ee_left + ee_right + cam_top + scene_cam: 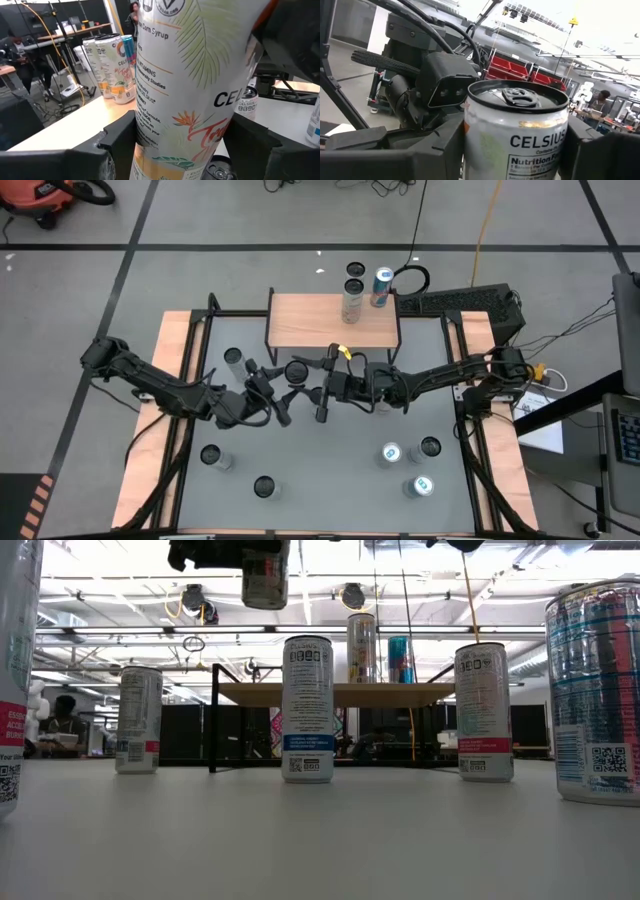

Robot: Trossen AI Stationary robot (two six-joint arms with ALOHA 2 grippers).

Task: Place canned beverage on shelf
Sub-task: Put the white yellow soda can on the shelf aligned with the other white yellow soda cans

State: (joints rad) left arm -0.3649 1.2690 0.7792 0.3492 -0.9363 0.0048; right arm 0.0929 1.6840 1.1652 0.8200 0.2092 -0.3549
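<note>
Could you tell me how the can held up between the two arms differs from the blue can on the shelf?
The held can hangs above the table, between both grippers' jaws; the blue can stands untouched on the shelf. The held can is white with palm leaves; the other is blue. Both are slim drink cans.

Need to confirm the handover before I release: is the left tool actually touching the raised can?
Touching. In the left wrist view the left tool's fingers press against both sides of the raised can, with no gap visible.
</note>
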